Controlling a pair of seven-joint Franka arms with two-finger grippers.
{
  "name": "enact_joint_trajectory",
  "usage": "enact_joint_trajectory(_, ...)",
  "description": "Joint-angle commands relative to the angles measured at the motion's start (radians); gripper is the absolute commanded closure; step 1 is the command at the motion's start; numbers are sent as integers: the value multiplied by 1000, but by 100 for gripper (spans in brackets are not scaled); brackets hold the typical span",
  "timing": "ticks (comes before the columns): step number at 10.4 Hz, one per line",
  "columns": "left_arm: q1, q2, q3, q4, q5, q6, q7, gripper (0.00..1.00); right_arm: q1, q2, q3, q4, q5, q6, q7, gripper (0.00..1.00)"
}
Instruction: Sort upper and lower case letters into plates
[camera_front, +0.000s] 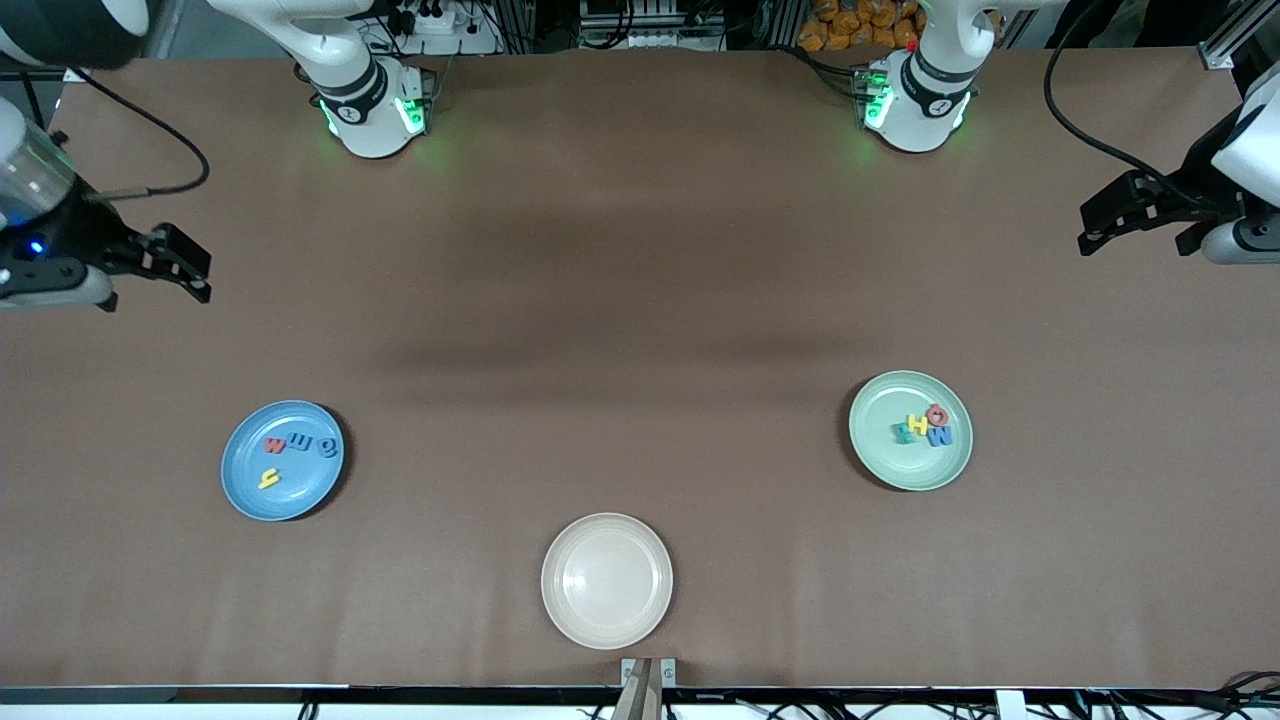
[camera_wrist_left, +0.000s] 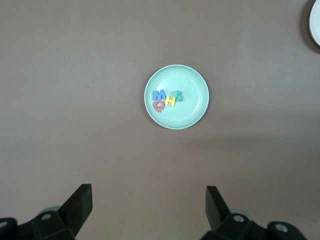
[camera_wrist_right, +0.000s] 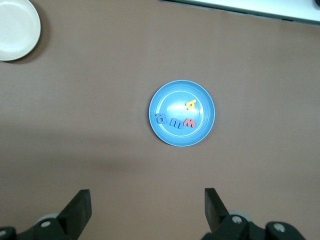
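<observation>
Holding empty and spread, left gripper (camera_front: 1135, 215) at frame's right edge waits and right gripper (camera_front: 180, 265) at its left edge is still drawing back — letters (camera_front: 925, 425) sit sorted in the plates (camera_front: 900, 470), so a stray reach could scatter them.

- Front view: high, across the table, facing both arm bases, whole tabletop in frame.
- Left wrist view: looks straight down from well above on the green plate (camera_wrist_left: 176, 97).
- Right wrist view: same, on the blue plate (camera_wrist_right: 182, 113).
- All three views share the cream plate (camera_front: 607, 580).
</observation>
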Motion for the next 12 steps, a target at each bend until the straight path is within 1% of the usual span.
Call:
enact_joint_trajectory(1, 3, -14, 0, 2, 11, -16, 21, 0, -11, 6, -2, 49, 96, -59, -56, 0)
enact_joint_trajectory(2, 3, -14, 0, 2, 11, -16, 20, 0, -11, 4, -2, 78, 99, -94, -59, 0)
enact_joint_trajectory(5, 5, -16, 0, 2, 12, -18, 19, 0, -10, 1, -10, 93, 86, -129, -57, 0)
enact_joint_trajectory(7, 5, -27, 0, 2, 12, -21, 18, 0, -10, 0, -10, 101, 24, -160, -47, 0)
enact_joint_trajectory(12, 12, -28, 0, 2, 12, -24, 16, 0, -10, -2, -11, 109, 19, -195, -10, 0)
